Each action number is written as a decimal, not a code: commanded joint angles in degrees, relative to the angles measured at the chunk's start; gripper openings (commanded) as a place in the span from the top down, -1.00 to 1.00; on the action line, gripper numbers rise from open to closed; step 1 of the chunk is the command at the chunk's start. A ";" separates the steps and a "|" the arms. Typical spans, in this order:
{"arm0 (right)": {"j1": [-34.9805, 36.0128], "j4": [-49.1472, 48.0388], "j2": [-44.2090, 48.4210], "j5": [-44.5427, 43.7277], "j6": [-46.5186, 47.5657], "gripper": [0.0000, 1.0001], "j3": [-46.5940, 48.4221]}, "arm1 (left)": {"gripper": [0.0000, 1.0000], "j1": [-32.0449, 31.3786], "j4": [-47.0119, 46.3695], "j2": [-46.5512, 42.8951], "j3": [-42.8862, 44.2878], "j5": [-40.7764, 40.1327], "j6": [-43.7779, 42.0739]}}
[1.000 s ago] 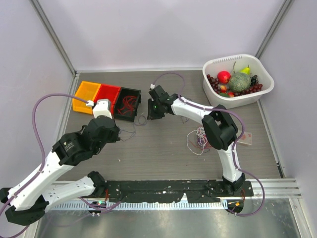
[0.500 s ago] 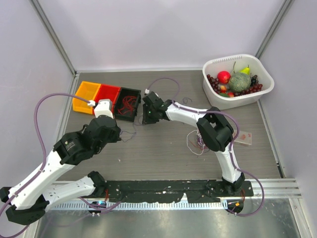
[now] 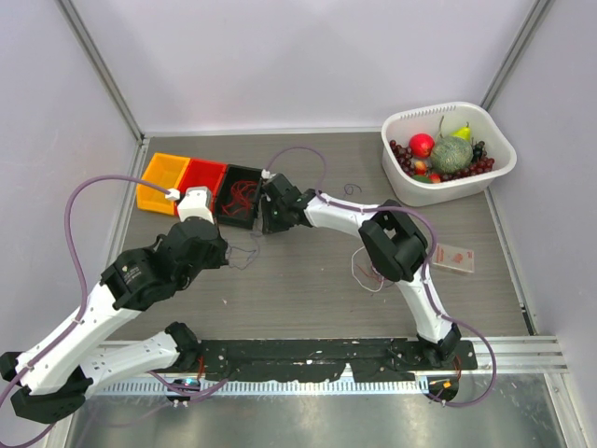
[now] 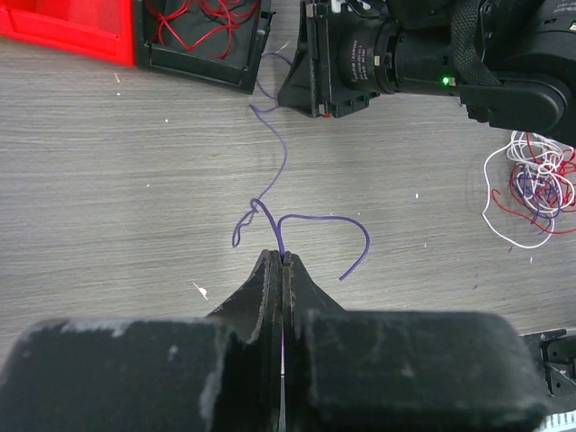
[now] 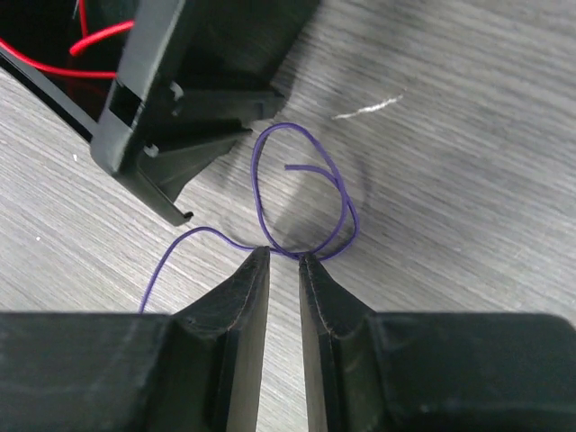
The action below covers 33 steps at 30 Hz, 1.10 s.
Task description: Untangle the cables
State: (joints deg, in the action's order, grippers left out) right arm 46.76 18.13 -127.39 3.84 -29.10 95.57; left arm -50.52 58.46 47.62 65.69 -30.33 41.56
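Note:
The tangle of cables [image 3: 371, 268], thin red, white and dark strands, lies on the table under my right arm; it also shows in the left wrist view [image 4: 529, 184]. A single thin purple wire [image 4: 283, 166] runs from my left gripper toward the black bin [image 3: 241, 196], which holds red wires. My left gripper [image 4: 283, 257] is shut on this purple wire, high over the table [image 3: 227, 254]. My right gripper [image 5: 284, 256] is slightly open, its tips at a loop of the purple wire [image 5: 304, 175] beside the bin's corner [image 5: 171, 135], seen from above [image 3: 268, 219].
A red bin [image 3: 201, 177] and an orange bin [image 3: 160, 179] stand left of the black one. A white basket [image 3: 505, 161] of fruit sits at the back right. A small card [image 3: 452, 257] lies right of the tangle. A short purple wire piece [image 3: 353, 189] lies behind the right arm.
My right gripper has moved a little left, to the black bin's near right corner. The left arm has stayed put, still holding the purple wire.

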 commanded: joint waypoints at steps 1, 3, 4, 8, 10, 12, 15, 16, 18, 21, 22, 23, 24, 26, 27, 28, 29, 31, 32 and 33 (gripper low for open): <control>0.52 -0.12 -0.84 -1.55 4.23 0.49 3.48 | 1.00 -0.10 -2.12 -0.42 0.49 -0.08 -0.25; 0.96 0.50 -0.40 -1.81 5.46 0.49 3.75 | 1.00 -0.10 -2.12 -0.42 0.49 -0.08 -0.25; 1.40 0.68 0.04 -2.51 6.16 0.49 3.57 | 1.00 -0.10 -2.12 -0.42 0.49 -0.08 -0.25; 2.02 1.47 0.75 -3.66 8.27 0.47 4.18 | 1.00 -0.02 -2.38 -0.42 0.23 -0.17 -0.25; 2.45 1.74 1.27 -6.12 9.59 0.46 4.01 | 1.00 -0.10 -2.56 -0.33 0.31 0.09 -0.25; 2.46 1.21 2.58 -5.51 9.77 0.45 3.75 | 1.00 -0.10 -2.38 -0.42 0.49 0.09 -0.34; 2.46 0.94 5.13 -5.07 8.63 0.46 4.10 | 1.00 -0.10 -1.94 -0.86 0.32 0.09 -0.25; 2.46 -0.45 5.66 -4.81 8.36 0.47 3.84 | 1.00 -0.10 -1.86 -1.21 0.23 0.01 -0.17; 2.37 -2.74 6.81 -4.71 6.78 0.49 2.78 | 1.00 -0.01 -1.77 -1.56 0.05 0.00 0.01; 2.28 -3.01 5.23 -5.41 5.55 0.52 3.48 | 1.00 -0.02 -1.59 -1.65 0.23 0.35 0.01; 2.28 -3.10 4.36 -5.59 5.37 0.53 3.74 | 1.00 -0.10 -1.59 -1.56 0.40 0.53 -0.08; 2.28 -3.45 4.00 -5.77 5.29 0.52 3.66 | 1.00 -0.10 -1.42 -1.56 0.66 0.71 -0.16; 2.28 -4.32 3.12 -5.42 5.63 0.53 3.83 | 1.00 -0.19 -1.42 -1.56 0.75 1.06 -0.25; 2.19 -4.33 1.45 -4.72 6.42 0.53 4.54 | 1.00 -0.10 -1.33 -1.82 0.84 1.41 -0.17; 2.28 -4.33 0.49 -4.71 6.95 0.53 4.71 | 1.00 -0.10 -1.24 -1.91 0.84 1.58 -0.16; 2.28 -4.94 0.22 -2.71 7.13 0.53 4.63 | 1.00 -0.10 -1.15 -2.17 0.93 1.76 -0.16; 2.28 -5.38 -0.13 -2.26 7.65 0.53 4.19 | 1.00 -0.02 -0.89 -2.26 0.93 1.68 -0.16; 2.19 -5.39 -1.01 -1.90 8.62 0.53 4.19 | 1.00 -0.10 -0.71 -2.53 1.02 1.67 -0.08; 2.28 -5.13 -1.28 -1.64 8.97 0.52 4.10 | 1.00 -0.10 -0.71 -2.53 1.10 1.67 -0.08; 2.28 -5.04 -1.45 -1.03 9.76 0.51 3.58 | 1.00 -0.10 -0.63 -2.61 1.11 1.67 -0.08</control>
State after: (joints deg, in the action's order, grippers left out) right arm 48.90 15.03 -127.72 0.99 -22.11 98.04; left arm -50.52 58.41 45.98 65.69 -28.77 41.56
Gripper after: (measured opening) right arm 0.238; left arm 0.009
